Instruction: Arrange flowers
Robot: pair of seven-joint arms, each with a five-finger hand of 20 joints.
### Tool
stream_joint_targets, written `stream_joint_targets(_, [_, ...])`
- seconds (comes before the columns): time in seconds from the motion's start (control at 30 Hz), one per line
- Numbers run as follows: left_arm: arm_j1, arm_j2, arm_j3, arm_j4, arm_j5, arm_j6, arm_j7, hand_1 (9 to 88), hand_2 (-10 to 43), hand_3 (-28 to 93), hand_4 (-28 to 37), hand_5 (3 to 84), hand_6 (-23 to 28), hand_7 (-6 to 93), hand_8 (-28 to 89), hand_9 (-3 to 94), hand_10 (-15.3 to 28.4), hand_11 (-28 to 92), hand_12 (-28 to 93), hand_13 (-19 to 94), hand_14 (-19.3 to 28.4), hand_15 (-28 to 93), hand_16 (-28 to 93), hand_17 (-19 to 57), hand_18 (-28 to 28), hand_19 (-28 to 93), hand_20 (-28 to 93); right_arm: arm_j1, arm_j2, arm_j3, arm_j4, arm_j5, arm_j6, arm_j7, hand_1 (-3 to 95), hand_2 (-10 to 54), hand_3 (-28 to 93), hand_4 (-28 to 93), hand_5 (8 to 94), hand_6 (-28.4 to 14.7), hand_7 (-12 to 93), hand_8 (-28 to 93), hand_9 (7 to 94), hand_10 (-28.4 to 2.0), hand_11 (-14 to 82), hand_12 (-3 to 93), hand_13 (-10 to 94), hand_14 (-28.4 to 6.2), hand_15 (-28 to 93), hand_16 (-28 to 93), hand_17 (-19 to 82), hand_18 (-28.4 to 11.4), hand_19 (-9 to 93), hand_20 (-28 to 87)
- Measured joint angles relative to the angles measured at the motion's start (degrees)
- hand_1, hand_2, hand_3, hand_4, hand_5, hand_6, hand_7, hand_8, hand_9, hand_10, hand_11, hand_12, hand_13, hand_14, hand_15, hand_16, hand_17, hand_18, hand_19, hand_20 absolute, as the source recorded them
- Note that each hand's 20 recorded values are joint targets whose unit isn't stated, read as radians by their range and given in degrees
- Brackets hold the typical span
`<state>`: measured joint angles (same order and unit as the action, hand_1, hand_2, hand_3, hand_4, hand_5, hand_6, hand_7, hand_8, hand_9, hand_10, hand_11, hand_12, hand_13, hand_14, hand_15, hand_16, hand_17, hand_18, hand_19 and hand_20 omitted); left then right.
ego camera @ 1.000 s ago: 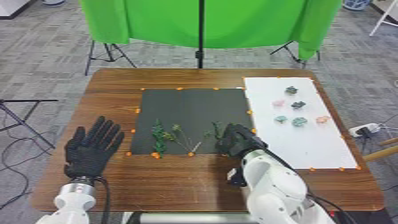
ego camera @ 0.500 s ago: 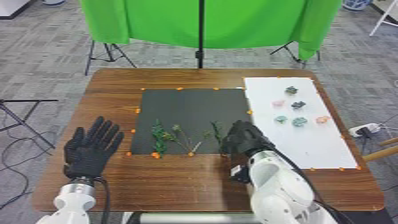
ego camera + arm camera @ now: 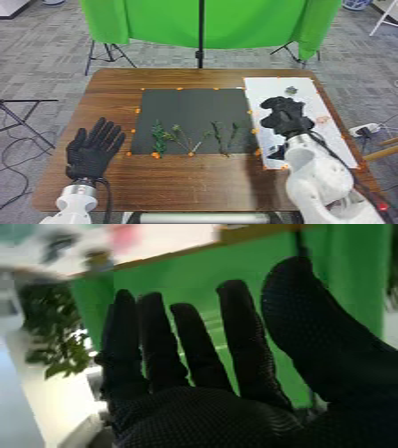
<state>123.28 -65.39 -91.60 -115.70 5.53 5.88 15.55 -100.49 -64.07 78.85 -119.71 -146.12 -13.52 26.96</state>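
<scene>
In the head view my right hand (image 3: 286, 119) is over the white sheet, covering some of the small flowers there. A dark flower (image 3: 291, 90) lies beyond it, and a peach flower (image 3: 322, 120) sits to its right. Green stems lie on the dark sheet: a leafy one (image 3: 158, 137) at the left, thin branching ones near the middle, and a sprig (image 3: 234, 135) at the right. My left hand (image 3: 91, 149) is held up left of the dark sheet, fingers straight. In the right wrist view my right hand (image 3: 213, 409) has straight fingers, with a blurred pink flower (image 3: 123, 235) farther off.
The dark sheet (image 3: 191, 105) and white sheet (image 3: 266, 86) are fixed to the brown table (image 3: 178, 190) with orange tabs. A green cloth (image 3: 151, 25) hangs on stands behind the table.
My right hand has moved from the dark sheet's right edge rightward and away onto the white sheet, uncovering the sprig at that edge. My left hand has stayed put.
</scene>
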Motion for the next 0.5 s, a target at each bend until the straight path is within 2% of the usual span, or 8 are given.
stream_joint_targets(0.2, [-0.18,-0.01,0.08,0.32,1.67,-1.62,-0.11,28.3,14.1,77,-28.3,46.7,10.1,9.2,-8,39.3,15.5,18,10,29,17.3,38,-7,-7.1,16.1,40,14,3.68,5.43,1.57,10.8,-0.32,4.19,-2.42,45.3,-9.5,90,-28,49.5,0.6,17,-15,42.4,-13.6,13.8,12.7,34,-15.5,44,12,19,-23.1,77,37])
stream_joint_targets(0.5, [-0.87,0.79,0.86,0.57,1.59,-1.91,0.39,28.3,14.0,77,-28.3,46.7,10.2,9.2,-8,39.0,15.7,18,10,29,17.3,38,-7,-7.2,16.1,40,14,9.2,8.44,-3.65,19.6,-3.2,5.38,-6.09,48.9,-9.5,83,-28,58.1,1.9,18,-16,57.1,-11.8,17.4,14.2,43,-12.9,55,15,24,-22.2,82,39])
